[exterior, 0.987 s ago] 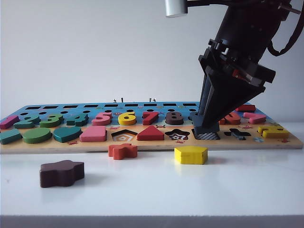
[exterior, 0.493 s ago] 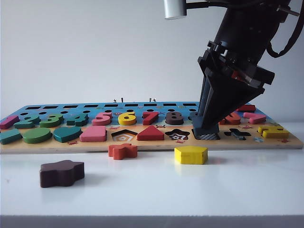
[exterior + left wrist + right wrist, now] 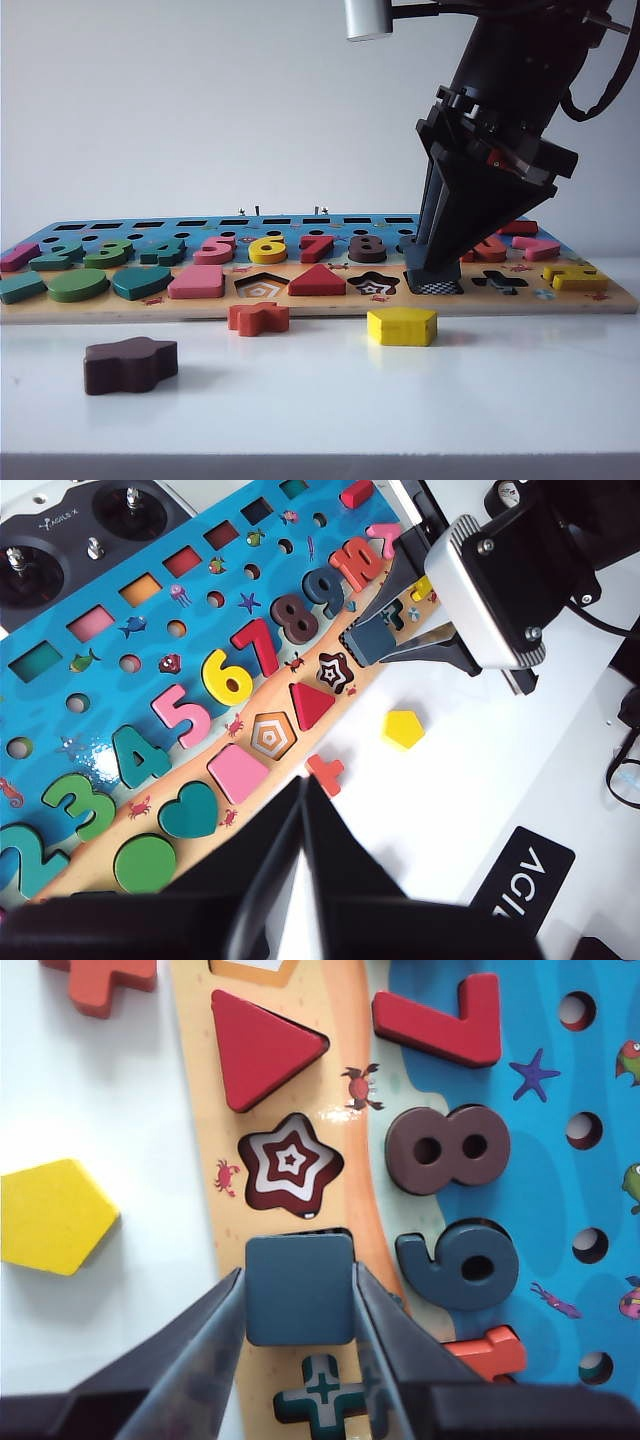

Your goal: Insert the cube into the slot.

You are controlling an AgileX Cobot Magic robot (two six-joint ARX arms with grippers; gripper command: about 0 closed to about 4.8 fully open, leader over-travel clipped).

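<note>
The right gripper (image 3: pixel 300 1295) clamps the cube (image 3: pixel 300 1288) directly over the slot (image 3: pixel 437 287), not yet seated or released; the left gripper (image 3: pixel 300 875), closed and empty, waits well away.

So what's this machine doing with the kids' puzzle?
The right gripper has its jaws closed on the cube, a flat dark blue-grey square, and holds it at the slot, the checkerboard square recess in the puzzle board. Part of the checkerboard still shows, so the piece isn't fully seated. The left gripper hangs back over the table, jaws shut and empty.
</note>
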